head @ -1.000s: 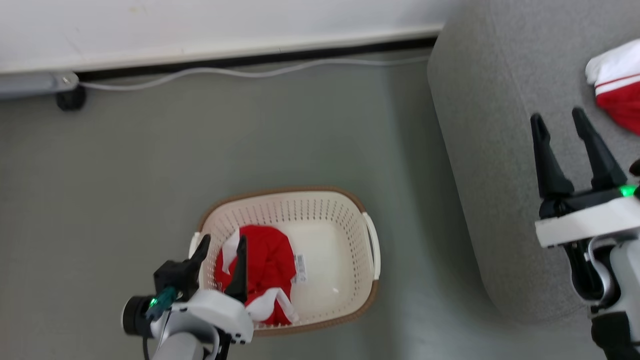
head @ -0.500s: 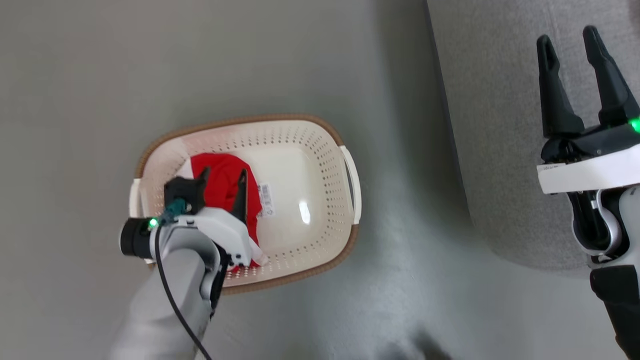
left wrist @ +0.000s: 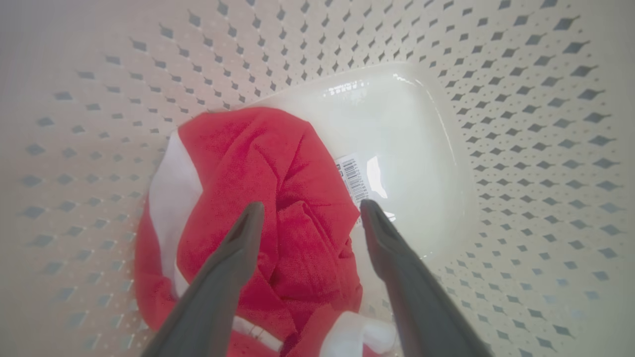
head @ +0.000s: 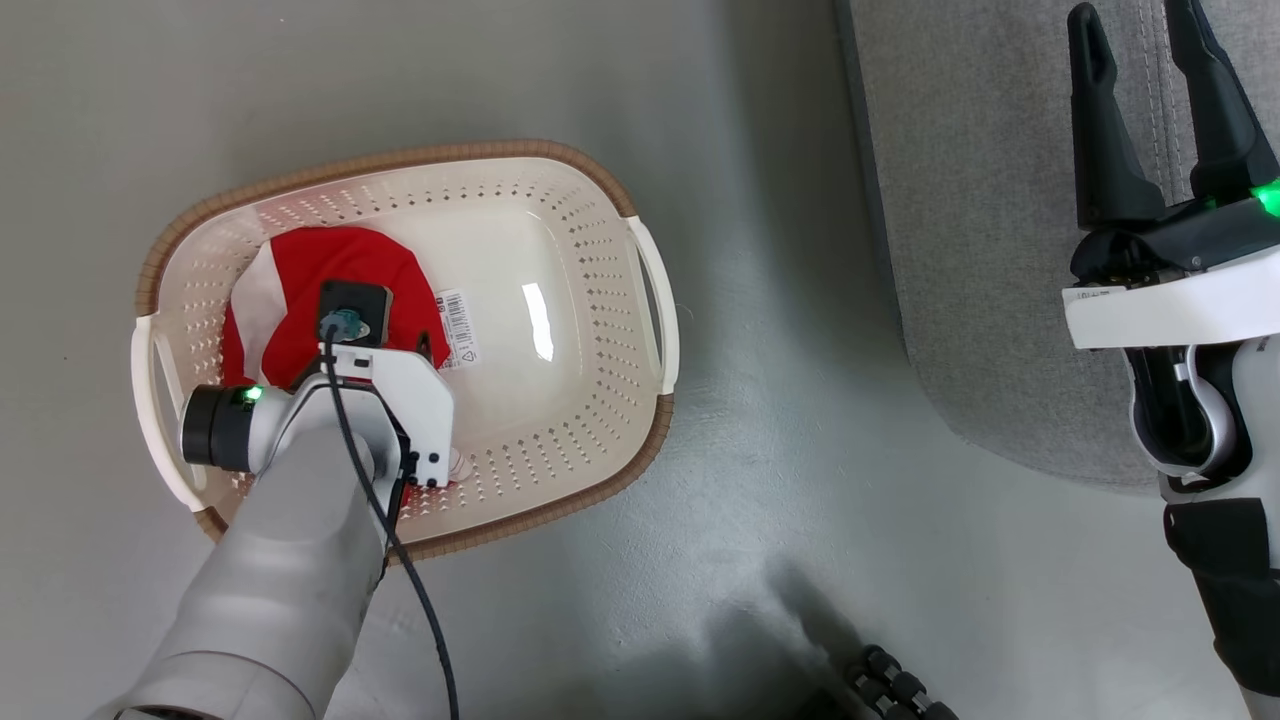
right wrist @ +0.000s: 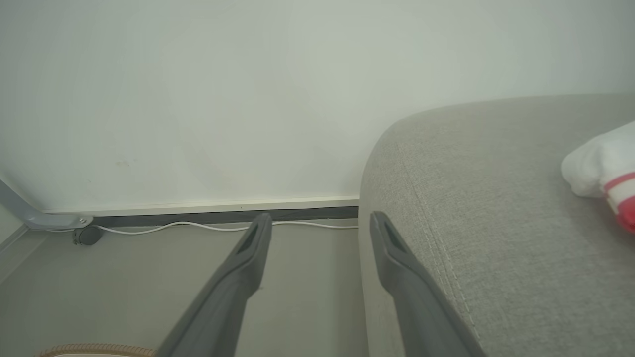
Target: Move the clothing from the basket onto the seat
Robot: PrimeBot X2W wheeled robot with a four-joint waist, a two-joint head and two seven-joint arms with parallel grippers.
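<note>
Left gripper [left wrist: 312, 207] jaws apart over the clothing [left wrist: 278, 163] in the basket [left wrist: 496, 99] — likely soft, light, limp; pinch the raised central fold. Right gripper [head: 1130, 30] jaws apart — empty.

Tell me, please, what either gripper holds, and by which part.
Nothing is held: the left gripper is open over the clothing, the right gripper open.

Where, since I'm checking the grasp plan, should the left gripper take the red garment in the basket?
Pinch the raised central fold of the clothing, coming straight down: it lies bunched on the floor of the basket, walled all round, and the open left gripper straddles that fold.
</note>
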